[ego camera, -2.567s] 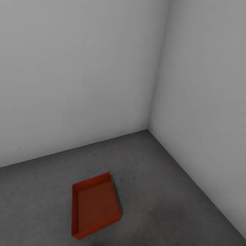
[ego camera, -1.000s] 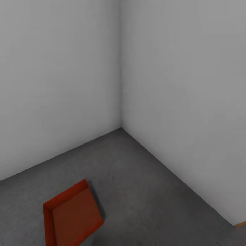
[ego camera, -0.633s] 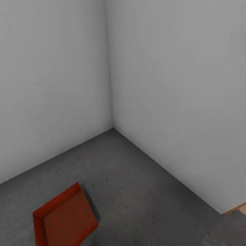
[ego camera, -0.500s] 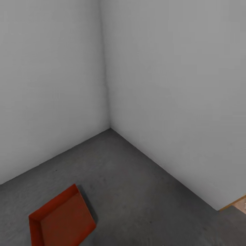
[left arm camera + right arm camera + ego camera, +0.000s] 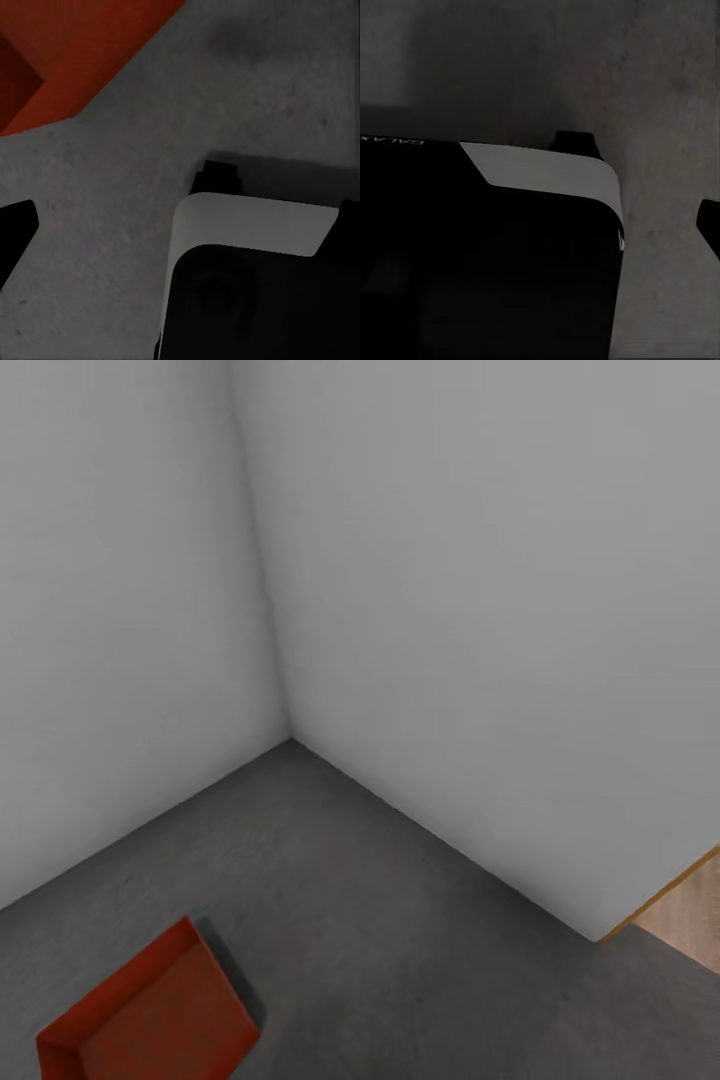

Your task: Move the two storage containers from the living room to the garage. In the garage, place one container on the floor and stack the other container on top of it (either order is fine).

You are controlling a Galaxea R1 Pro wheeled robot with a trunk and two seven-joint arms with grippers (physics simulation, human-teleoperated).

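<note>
One storage container (image 5: 150, 1015) lay flat on garage floor (image 5: 400, 930), out from the wall corner (image 5: 290, 738), nothing in it. Wood-plank strip (image 5: 690, 920) past wall end. L/R finger state: can't tell.

Head view: storage container (image 5: 150, 1015) cut off by the bottom edge; near corner and front wall out of frame. Wood-plank floor strip (image 5: 690, 915) cut off by the right edge; extent can't be told.

Left wrist view: same container (image 5: 71, 52) cropped by the picture's edges, only one corner and part of the base visible. Robot base (image 5: 255, 277) covers the concrete floor (image 5: 112, 225) behind it. Dark finger tip (image 5: 15, 232) cropped at the edge; grip state can't be told.

Right wrist view: base body (image 5: 487, 255) hides most of the floor; finger tip (image 5: 711, 225) cropped, state indeterminate.
</note>
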